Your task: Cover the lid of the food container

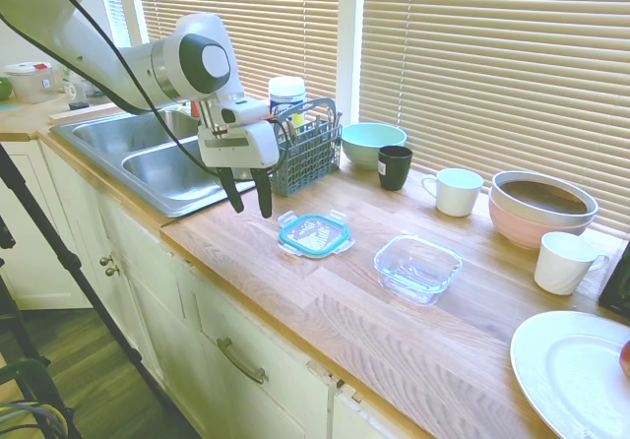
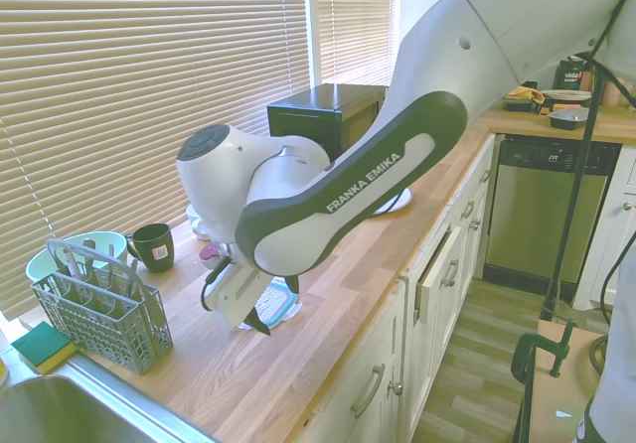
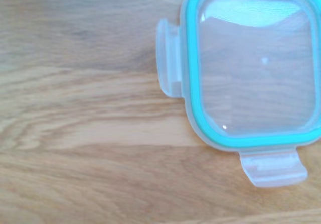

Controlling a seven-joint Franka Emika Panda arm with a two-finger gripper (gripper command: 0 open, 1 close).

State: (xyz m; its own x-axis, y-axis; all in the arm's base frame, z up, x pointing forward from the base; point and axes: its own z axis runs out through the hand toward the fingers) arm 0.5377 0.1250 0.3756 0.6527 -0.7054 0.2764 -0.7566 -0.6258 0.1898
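The lid [image 1: 315, 233] lies flat on the wooden counter, clear with a teal rim and snap tabs. It shows in the upper right of the wrist view as the lid [image 3: 253, 66], and a corner of the lid [image 2: 281, 306] shows behind the arm in the second exterior view. The food container [image 1: 417, 267], a shallow clear glass dish, stands empty to the lid's right, a short gap apart. My gripper [image 1: 248, 197] hangs above the counter just left of the lid, fingers pointing down, open with nothing between them.
A grey cutlery basket [image 1: 307, 149] stands behind the gripper beside the sink [image 1: 148, 154]. A light-green bowl [image 1: 372, 144], black mug [image 1: 395, 166], white cups [image 1: 455, 191], pink bowl [image 1: 541, 208] and white plate [image 1: 576, 370] line the counter's back and right.
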